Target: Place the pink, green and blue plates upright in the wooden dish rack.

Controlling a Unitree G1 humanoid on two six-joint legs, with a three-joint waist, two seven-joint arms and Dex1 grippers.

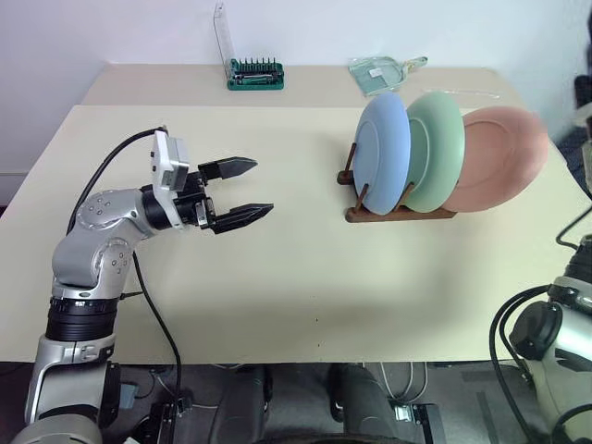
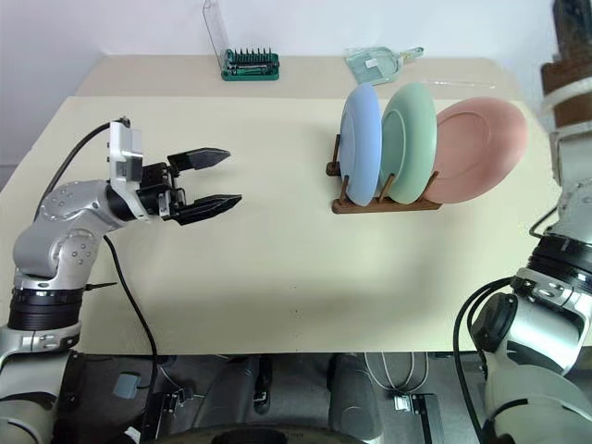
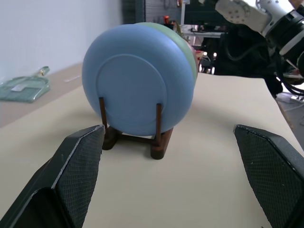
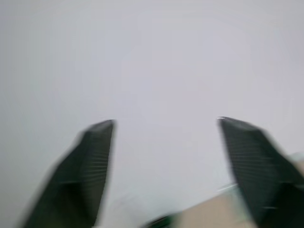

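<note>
The wooden dish rack [image 1: 398, 215] stands on the right half of the cream table [image 1: 277, 277]. Three plates stand on edge in it: the blue plate [image 1: 384, 153] at the left end, the green plate [image 1: 442, 148] behind it, and the pink plate [image 1: 504, 157] at the right end, leaning further over to the right. My left gripper [image 1: 263, 188] hovers over the table's left half, well apart from the rack, open and empty, pointing at the blue plate [image 3: 137, 80]. My right gripper [image 4: 166, 121] is open with nothing between its fingers, facing a pale wall.
A green screwdriver-bit holder [image 1: 255, 74] and a clear plastic scoop [image 1: 384, 72] lie on the back table by the wall. Bare tabletop spreads between my left gripper and the rack. Black cables hang at the table's front corners.
</note>
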